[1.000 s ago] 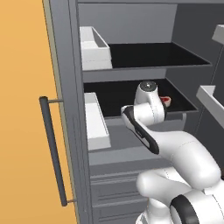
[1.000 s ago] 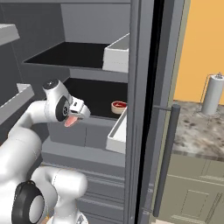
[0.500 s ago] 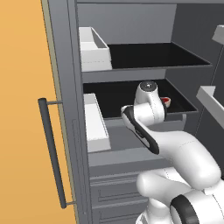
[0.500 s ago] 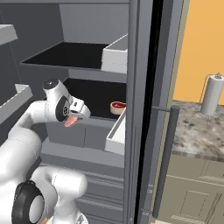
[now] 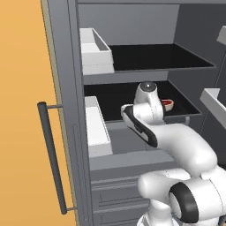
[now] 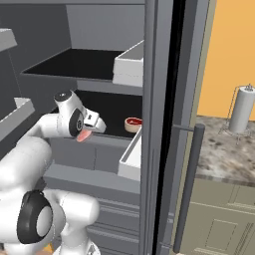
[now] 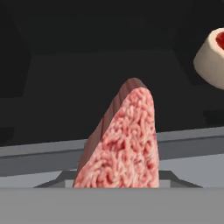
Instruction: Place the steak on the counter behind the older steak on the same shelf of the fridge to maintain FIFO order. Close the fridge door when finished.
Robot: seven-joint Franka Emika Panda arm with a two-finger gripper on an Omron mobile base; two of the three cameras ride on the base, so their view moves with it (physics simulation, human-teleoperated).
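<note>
The gripper (image 6: 88, 130) stays clamped on the steak (image 7: 121, 144) before the shelf (image 6: 112, 107). The arm has moved slightly; the older steak (image 6: 133, 123) sits beyond.

Flat, even rendered light with no glare and only soft shading keeps the fridge (image 5: 132, 26) interior dim and its black shelf (image 6: 112, 107) nearly featureless, edges stay crisp and undistorted, while the close-up steak (image 7: 124, 144) looks slightly soft, perhaps from low-resolution texture.
</note>
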